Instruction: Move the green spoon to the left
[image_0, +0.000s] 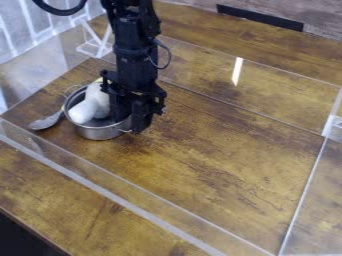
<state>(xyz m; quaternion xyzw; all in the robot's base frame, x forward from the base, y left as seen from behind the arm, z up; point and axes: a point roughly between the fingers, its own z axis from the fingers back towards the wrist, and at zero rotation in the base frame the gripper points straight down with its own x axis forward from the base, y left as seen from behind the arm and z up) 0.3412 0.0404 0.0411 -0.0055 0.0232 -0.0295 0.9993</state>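
1. Gripper (130, 117), black and pointing straight down, was nearly closed at the right rim of the round steel pot (98, 130); whether it gripped anything could not be told.
2. White rounded object (87, 109) sat inside the pot.
3. Green spoon's silver bowl (46, 121) lay on the wooden table (227, 150), just left of the pot; its handle was hidden.

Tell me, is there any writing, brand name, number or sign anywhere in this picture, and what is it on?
None can be read.
The black robot arm and its gripper: no lettering shows.
The steel pot, the white rounded object in it and the spoon: plain, no marks.
The wooden table and clear wall: only wood grain and glare.
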